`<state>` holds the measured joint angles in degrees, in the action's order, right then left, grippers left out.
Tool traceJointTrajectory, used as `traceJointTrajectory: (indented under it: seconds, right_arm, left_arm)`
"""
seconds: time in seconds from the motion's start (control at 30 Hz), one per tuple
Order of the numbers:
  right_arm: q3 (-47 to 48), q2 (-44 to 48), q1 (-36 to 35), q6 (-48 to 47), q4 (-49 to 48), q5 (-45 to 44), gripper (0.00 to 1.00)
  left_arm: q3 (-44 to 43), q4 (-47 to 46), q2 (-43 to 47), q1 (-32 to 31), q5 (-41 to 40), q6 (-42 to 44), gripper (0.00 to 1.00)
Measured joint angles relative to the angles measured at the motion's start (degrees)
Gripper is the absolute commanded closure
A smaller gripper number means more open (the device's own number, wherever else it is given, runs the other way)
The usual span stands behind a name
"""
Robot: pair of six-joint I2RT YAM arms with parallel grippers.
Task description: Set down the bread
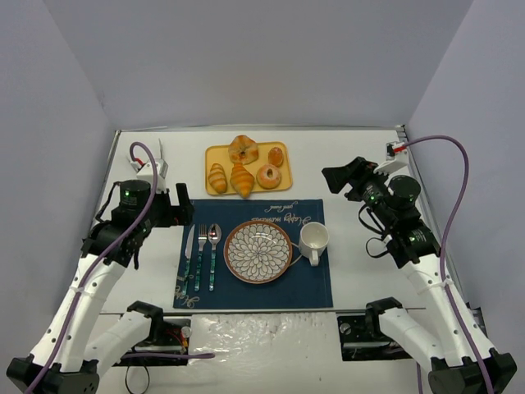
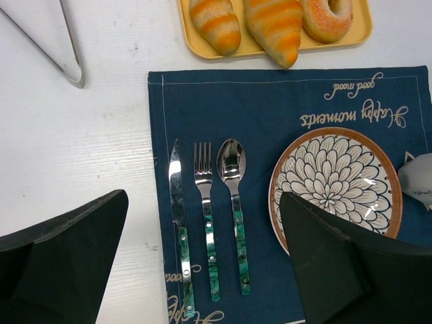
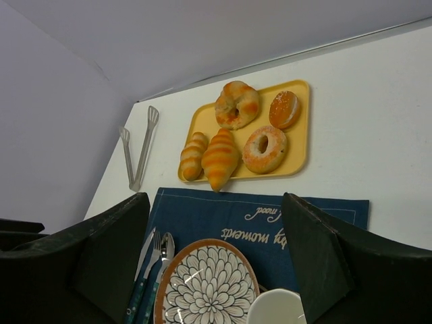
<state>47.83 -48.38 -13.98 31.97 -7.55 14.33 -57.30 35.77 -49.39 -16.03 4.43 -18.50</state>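
Blue placemat (image 1: 312, 283) is lying on the white desk (image 1: 328, 148), with the patterned plate (image 1: 257, 252) sitting mid-mat. Cutlery (image 1: 202, 246) is lying just left of the plate and a white mug (image 1: 312, 240) is standing just right of it. Left gripper (image 1: 182, 209) is hovering left of the plate, jaws spread wide and empty. Right gripper (image 1: 336, 176) is hovering right of and beyond the plate, also gaping wide and empty. Beyond the plate, a yellow tray (image 1: 215, 152) is carrying the bread (image 1: 216, 177) at its near-left corner, right beside the croissant (image 1: 241, 179).
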Motion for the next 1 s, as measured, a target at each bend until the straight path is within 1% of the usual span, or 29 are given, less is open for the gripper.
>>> traceJointTrajectory:
  seconds: [0.2,0.37,0.53,0.6,0.73,0.87,1.0]
  right_arm:
    - [-0.02,0.5,0.0,-0.42,0.59,0.0,0.0]
    - [-0.02,0.5,0.0,-0.04,1.05,0.0,0.0]
    - [-0.04,0.31,0.0,0.87,0.98,0.02,0.0]
    - [-0.04,0.0,0.0,1.05,0.96,0.07,0.0]
    - [-0.04,-0.7,0.0,1.46,0.92,0.15,0.0]
    - [-0.04,-0.87,0.0,2.12,0.59,0.87,0.0]
    - [-0.15,-1.36,-0.04,2.82,-1.09,1.66,0.0]
  left_arm:
    - [-2.58,1.57,-3.19,0.0,-4.07,-1.68,0.06]
    - [-9.79,3.34,-8.22,0.02,-10.51,-3.39,0.06]
    - [-17.42,4.33,-15.76,1.36,-16.59,-5.11,0.06]
    - [-19.41,4.52,-19.19,3.17,-17.88,-5.7,0.06]
    - [-21.84,4.44,-27.15,9.11,-19.04,-6.29,0.06]
    - [-23.65,3.91,-35.76,14.4,-17.77,-6.32,0.06]
    - [-24.76,2.43,-42.84,16.94,-14.84,-6.23,0.06]
